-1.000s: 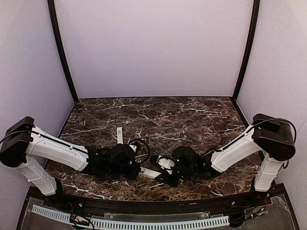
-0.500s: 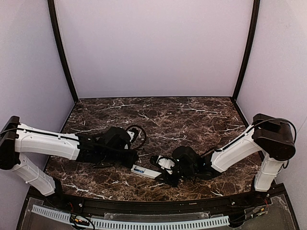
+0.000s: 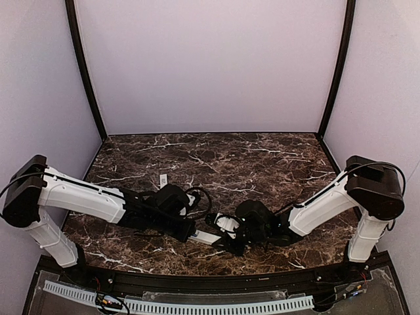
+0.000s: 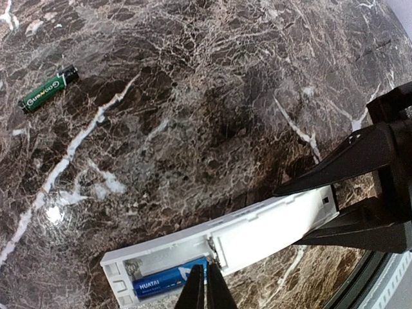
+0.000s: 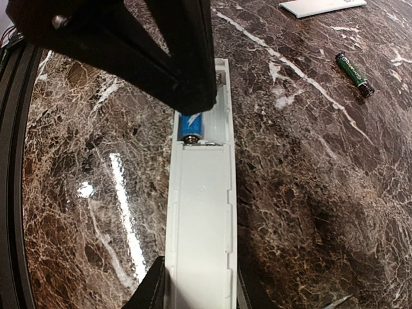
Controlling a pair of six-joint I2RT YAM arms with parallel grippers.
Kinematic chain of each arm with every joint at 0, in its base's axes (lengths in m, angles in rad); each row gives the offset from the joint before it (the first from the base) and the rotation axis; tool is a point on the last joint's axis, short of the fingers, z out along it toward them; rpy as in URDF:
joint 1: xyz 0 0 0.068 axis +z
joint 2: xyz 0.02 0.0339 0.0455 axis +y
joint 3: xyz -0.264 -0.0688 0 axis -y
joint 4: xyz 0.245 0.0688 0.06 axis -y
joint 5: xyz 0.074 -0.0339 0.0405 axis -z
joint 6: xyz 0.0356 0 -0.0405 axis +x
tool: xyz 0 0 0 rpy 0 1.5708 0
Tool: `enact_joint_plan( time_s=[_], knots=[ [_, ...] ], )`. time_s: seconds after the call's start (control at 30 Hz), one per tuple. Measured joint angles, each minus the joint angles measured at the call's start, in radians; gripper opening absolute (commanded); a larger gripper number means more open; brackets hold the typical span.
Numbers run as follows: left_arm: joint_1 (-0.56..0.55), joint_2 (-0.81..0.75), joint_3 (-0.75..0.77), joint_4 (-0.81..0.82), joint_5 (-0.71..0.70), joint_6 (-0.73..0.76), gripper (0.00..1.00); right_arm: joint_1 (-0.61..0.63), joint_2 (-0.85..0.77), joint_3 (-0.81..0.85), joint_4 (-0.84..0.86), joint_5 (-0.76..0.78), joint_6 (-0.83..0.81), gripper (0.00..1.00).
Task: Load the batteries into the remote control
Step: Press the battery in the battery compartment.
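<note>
The remote control (image 4: 270, 228) lies back-up near the table's front edge, its battery bay open at one end. One blue battery (image 4: 161, 282) sits in the bay's nearer slot; the slot beside it is bare. My left gripper (image 4: 206, 288) is shut, its closed tips resting on that battery's inner end, holding nothing. My right gripper (image 5: 196, 295) is shut on the remote control (image 5: 201, 219) at the opposite end, one finger on each long side. A green battery (image 4: 48, 89) lies loose on the marble, apart from the remote. From above, both grippers meet at the remote control (image 3: 206, 237).
A flat white cover piece (image 5: 322, 6) lies on the marble beyond the green battery (image 5: 354, 75); from above it shows as the cover (image 3: 163, 179) behind the left arm. A black rail (image 3: 210, 283) runs along the table's front edge close to the remote.
The left gripper drew back up and left off the remote, exposing the blue battery, then came back down onto the open bay. The right gripper and remote held still.
</note>
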Motion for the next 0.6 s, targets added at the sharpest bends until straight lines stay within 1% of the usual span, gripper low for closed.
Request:
enact_joint_plan(
  time_s=[0.37,0.43,0.47,0.5,0.53,0.57,0.6],
  knots=[
    [-0.002,0.074,0.019,0.024,0.007,-0.001,0.02,0.0,0.0,-0.002,0.001,0.002,-0.005,0.0],
    [-0.001,0.076,0.019,0.026,0.007,0.0,0.05,0.0,-0.001,-0.002,0.001,0.002,-0.007,0.0],
    [-0.001,0.076,0.019,0.025,0.008,0.0,0.08,0.0,-0.001,-0.003,0.002,0.002,-0.007,0.01],
    [-0.001,0.076,0.021,0.024,0.009,0.001,0.1,0.0,-0.002,-0.003,0.002,0.002,-0.008,0.06],
    [-0.001,0.076,0.023,0.022,0.01,0.006,0.15,0.0,-0.003,-0.005,0.002,0.002,-0.007,0.11],
    [-0.002,0.074,0.023,0.019,0.009,0.008,0.18,0.0,-0.006,-0.007,0.0,0.002,-0.007,0.17],
    [-0.002,0.071,0.025,0.012,0.007,0.014,0.22,0.0,-0.008,-0.009,0.0,0.003,-0.007,0.23]
  ],
)
